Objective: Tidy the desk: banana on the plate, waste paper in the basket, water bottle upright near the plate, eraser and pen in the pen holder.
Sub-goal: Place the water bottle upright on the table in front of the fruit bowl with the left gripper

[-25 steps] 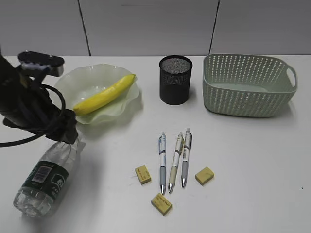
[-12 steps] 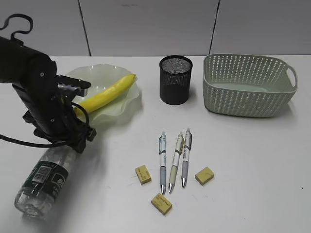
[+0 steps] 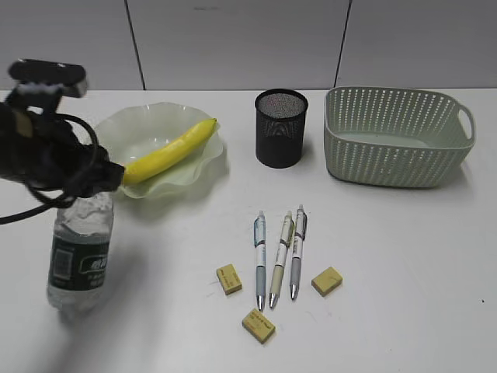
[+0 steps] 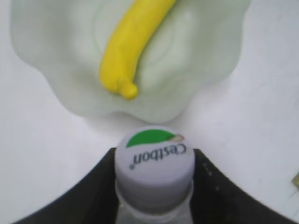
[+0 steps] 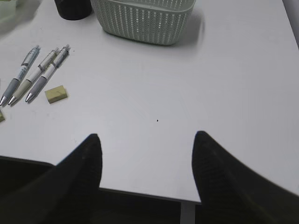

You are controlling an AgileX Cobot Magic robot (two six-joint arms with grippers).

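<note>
The water bottle (image 3: 80, 256) hangs nearly upright from my left gripper, just in front of the plate (image 3: 136, 128). My left gripper (image 3: 93, 186) is shut on its neck, and in the left wrist view the black fingers (image 4: 93, 186) press both sides of the white cap (image 4: 154, 161). The banana (image 3: 167, 153) lies on the plate (image 4: 201, 60). Three pens (image 3: 278, 256) lie side by side with three yellow erasers (image 3: 228, 279) around them. The pen holder (image 3: 280, 128) and the basket (image 3: 396, 136) stand at the back. The waste paper is out of view. My right gripper (image 5: 145, 140) is open over the desk's front edge.
The basket (image 5: 142, 16) and pen holder (image 5: 72, 8) show at the top of the right wrist view, with the pens (image 5: 35, 74) and one eraser (image 5: 56, 94) to the left. A grey panelled wall rises behind the desk.
The water bottle lay on its side a second ago and is now being swung upright. My left gripper has closed round its cap and swung up above it. The right gripper has not moved.
</note>
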